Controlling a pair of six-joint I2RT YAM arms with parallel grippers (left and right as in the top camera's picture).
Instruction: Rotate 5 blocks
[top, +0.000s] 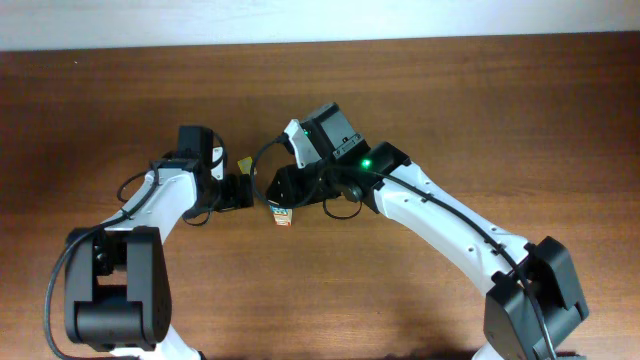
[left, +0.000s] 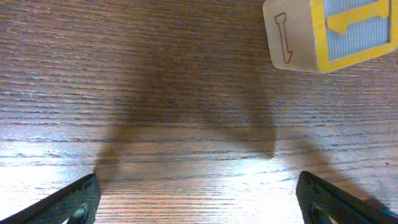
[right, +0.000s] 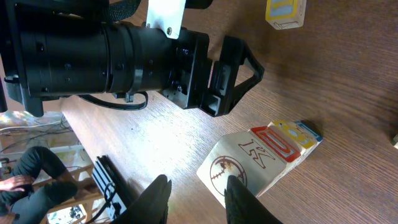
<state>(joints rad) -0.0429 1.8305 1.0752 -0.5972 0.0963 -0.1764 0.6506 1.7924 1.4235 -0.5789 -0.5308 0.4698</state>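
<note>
Blocks (right: 249, 165) are sitting stacked on the bench (right: 348, 93) just ahead of my right tool (right: 198, 183), slightly parted and empty; left tool (left: 198, 180) is hanging wide open. Next, I am judging, calls for gripping one block squarely and turning it.

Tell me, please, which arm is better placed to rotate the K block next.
Probably right: the right end effector hovers at the K block, jaws apart. The left end effector, wide open, sees only the table and the yellow cube.
</note>
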